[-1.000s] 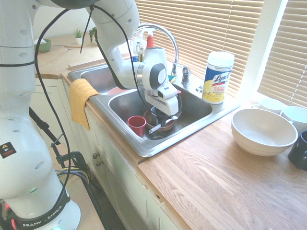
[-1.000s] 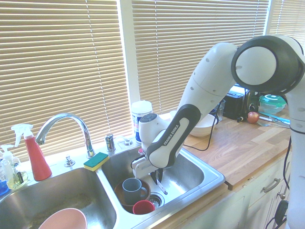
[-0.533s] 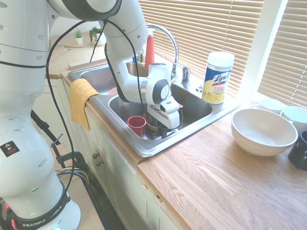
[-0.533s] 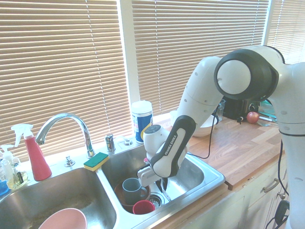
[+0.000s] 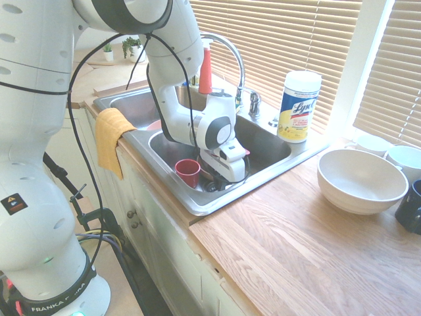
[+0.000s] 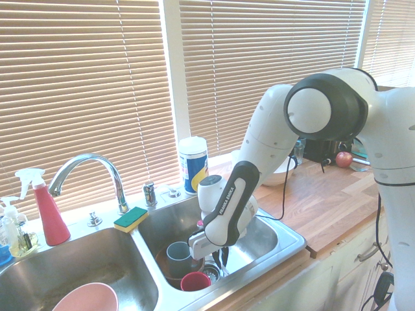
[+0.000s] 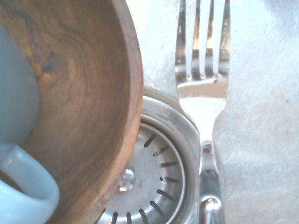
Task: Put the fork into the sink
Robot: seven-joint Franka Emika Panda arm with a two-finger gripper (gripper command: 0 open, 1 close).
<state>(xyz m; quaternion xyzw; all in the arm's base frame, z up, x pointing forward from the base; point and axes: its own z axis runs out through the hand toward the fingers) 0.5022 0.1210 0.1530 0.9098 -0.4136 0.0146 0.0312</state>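
1. Steel sink [image 5: 276, 168]: from the first exterior view, I see my gripper [image 5: 225, 179] sunk low in the right basin, at three o'clock of the red cup [image 5: 188, 172].
2. Second exterior view: the fingers look pinched together on something thin.
3. Wrist view: fork [image 7: 204, 88] beside the drain [image 7: 149, 186], at three o'clock of the wooden bowl [image 7: 84, 93]. I judge only letting go remains.

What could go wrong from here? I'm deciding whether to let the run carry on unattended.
The gripper is shut on the fork, low in the sink basin close to the wooden bowl and red cup; any sideways move might knock them. The fork hangs by the drain strainer, so on release its tines could catch in the slots. If lowered further, the fork may jam against the steel floor.
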